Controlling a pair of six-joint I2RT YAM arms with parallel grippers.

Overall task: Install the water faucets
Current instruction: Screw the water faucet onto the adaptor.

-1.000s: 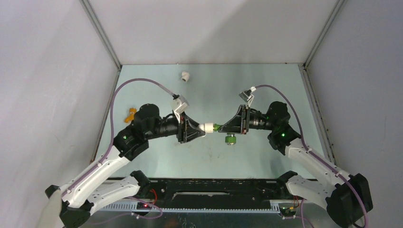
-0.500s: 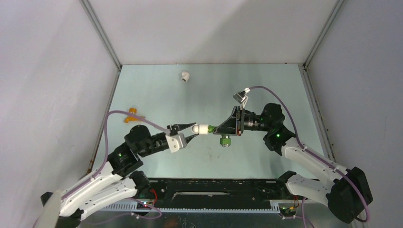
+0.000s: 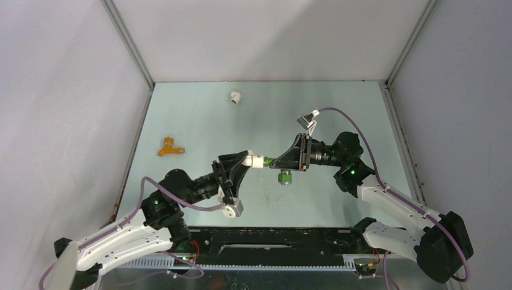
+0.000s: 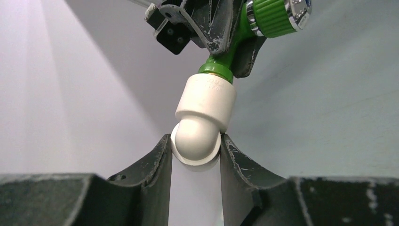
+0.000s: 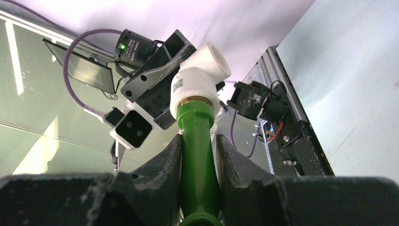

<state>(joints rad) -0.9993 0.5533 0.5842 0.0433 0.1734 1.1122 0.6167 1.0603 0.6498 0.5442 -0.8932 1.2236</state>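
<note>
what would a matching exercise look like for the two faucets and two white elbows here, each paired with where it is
1 green faucet
2 orange faucet
3 joined elbow
4 loose elbow

A on the table, far edge
B in the right gripper
C on the table, left side
D in the left gripper

Pairs: 1-B, 2-C, 3-D, 4-A

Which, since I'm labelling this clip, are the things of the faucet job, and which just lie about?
In hand: green plastic faucet, gripped by the right pincer; white plastic elbow fitting on its end, gripped by the left pincer.
Lying about: orange plastic faucet, of the task but untouched; second white elbow fitting, far back.
</note>
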